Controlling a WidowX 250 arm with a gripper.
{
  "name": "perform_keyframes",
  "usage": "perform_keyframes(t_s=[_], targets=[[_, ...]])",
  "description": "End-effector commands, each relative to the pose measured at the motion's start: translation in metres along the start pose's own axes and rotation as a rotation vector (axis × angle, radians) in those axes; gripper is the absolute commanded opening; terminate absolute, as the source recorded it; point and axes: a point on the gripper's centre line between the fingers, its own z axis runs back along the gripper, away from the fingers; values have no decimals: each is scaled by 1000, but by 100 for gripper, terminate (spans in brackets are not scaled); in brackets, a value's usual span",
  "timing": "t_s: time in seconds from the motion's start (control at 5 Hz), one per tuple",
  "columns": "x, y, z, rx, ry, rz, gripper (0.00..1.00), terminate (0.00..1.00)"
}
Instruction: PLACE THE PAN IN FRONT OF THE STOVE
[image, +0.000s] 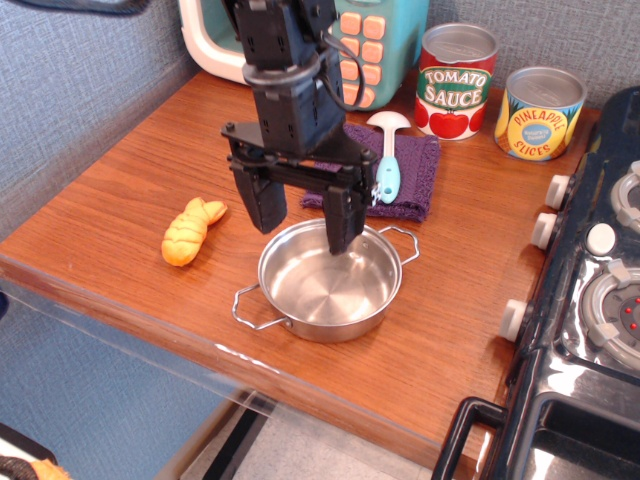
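Observation:
The shiny steel pan (325, 285) with two wire loop handles sits on the wooden table near its front edge, left of the black stove (585, 300). My gripper (300, 215) hangs open and empty just above the pan's back left rim, one finger outside the rim and one over the pan's inside. It touches nothing.
A yellow toy pastry (192, 231) lies left of the pan. A purple cloth (405, 170) with a blue-handled spoon (387, 160) lies behind it. A tomato sauce can (456, 80), a pineapple can (539, 113) and a teal microwave (370, 40) stand at the back.

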Motion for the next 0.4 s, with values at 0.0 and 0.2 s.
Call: perform_keyframes(t_s=[0.0,0.2], targets=[[9,16,10,83,-19,-48,100,0],[9,16,10,83,-19,-48,100,100]])
